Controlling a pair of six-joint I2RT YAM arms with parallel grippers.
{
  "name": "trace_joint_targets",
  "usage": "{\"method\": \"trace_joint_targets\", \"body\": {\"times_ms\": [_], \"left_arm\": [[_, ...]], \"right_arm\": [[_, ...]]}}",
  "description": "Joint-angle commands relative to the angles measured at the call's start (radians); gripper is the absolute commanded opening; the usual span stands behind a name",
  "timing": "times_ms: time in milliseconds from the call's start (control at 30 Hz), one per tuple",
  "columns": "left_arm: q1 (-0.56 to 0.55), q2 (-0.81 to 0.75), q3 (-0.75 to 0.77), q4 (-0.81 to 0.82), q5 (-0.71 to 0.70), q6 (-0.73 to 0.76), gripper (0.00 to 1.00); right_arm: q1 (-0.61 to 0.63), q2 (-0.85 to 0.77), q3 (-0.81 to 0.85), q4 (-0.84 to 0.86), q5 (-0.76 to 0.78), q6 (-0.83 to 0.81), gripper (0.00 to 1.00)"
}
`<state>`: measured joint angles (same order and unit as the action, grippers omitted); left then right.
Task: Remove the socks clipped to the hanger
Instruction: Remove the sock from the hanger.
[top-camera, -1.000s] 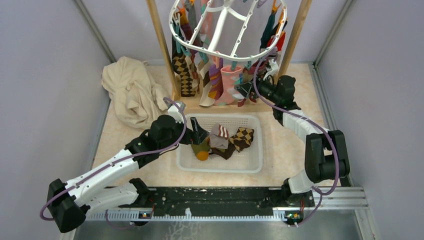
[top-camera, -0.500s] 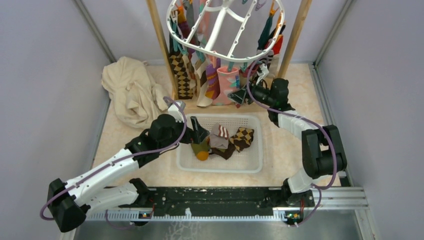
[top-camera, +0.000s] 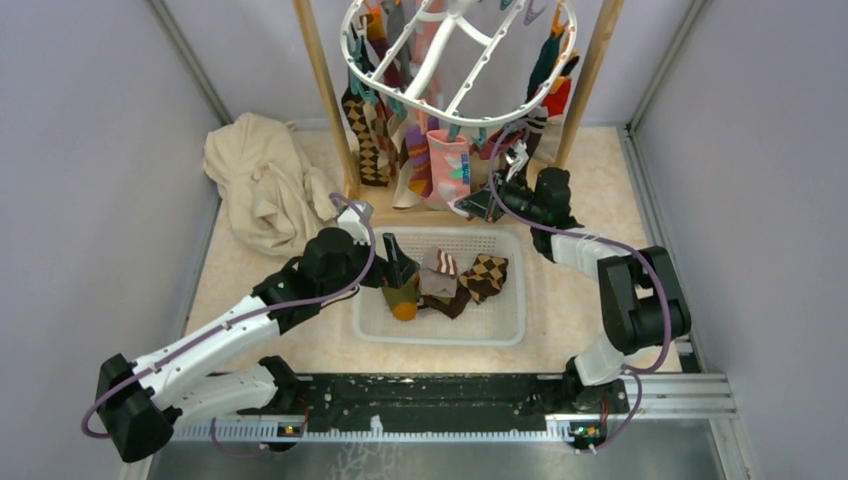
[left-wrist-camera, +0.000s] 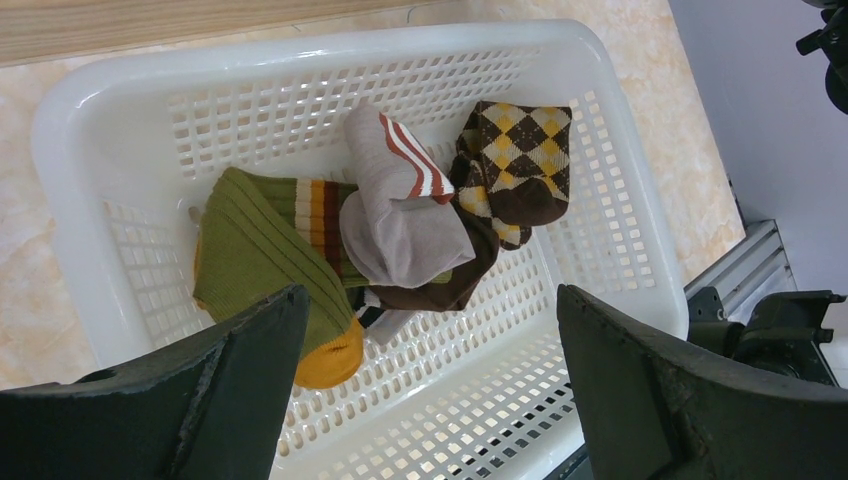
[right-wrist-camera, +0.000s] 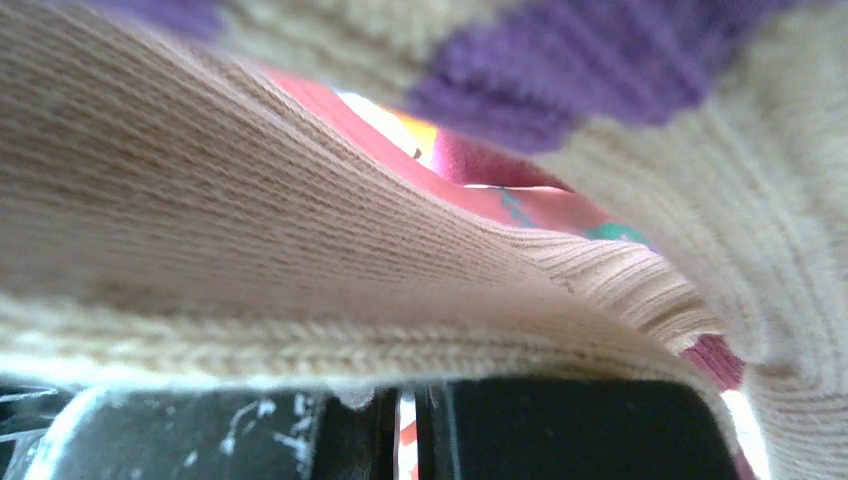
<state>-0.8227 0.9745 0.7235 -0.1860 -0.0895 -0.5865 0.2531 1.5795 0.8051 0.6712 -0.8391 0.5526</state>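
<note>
The left end effector (left-wrist-camera: 430, 345) hangs released, jaws wide apart, over the far-left part of the white plastic basket (top-camera: 440, 339) on the mottled beige tabletop (top-camera: 570, 300). The basket has perforated lattice walls and floor. It holds an olive ribbed sock with an orange toe (left-wrist-camera: 265, 255), a grey sock with red and white cuff stripes (left-wrist-camera: 400, 215), a brown-and-yellow argyle sock (left-wrist-camera: 515, 160), and a dark brown sock (left-wrist-camera: 450, 285) beneath them. Contents and left arm are unchanged from a second ago. Past the far rim, the right end effector (top-camera: 478, 205) has shifted left toward the pink sock (top-camera: 447, 170) and is now clenched; ribbed tan fabric with purple bands (right-wrist-camera: 300, 240) drapes over its fingers, and whether it is pinched cannot be told. The remaining socks (top-camera: 362, 140) hang clipped to the white oval hanger (top-camera: 395, 104), which has swung slightly between the wooden posts (top-camera: 320, 90).
</note>
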Motion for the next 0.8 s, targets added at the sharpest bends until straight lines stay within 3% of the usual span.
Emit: {"method": "trace_joint_targets", "body": {"times_ms": [0, 267, 533, 767], "left_arm": [[0.001, -0.007, 0.025, 0.013, 0.006, 0.002, 0.99], [0.002, -0.021, 0.032, 0.011, 0.004, 0.009, 0.99], [0.002, -0.032, 0.060, 0.010, 0.001, 0.034, 0.99], [0.002, -0.029, 0.083, 0.037, 0.028, 0.057, 0.99]], "right_arm": [[0.007, -0.053, 0.016, 0.097, -0.058, 0.060, 0.00], [0.005, -0.146, 0.044, 0.167, -0.144, 0.217, 0.00], [0.003, -0.262, 0.069, 0.054, -0.169, 0.222, 0.00], [0.003, -0.315, 0.063, 0.081, -0.211, 0.322, 0.00]]}}
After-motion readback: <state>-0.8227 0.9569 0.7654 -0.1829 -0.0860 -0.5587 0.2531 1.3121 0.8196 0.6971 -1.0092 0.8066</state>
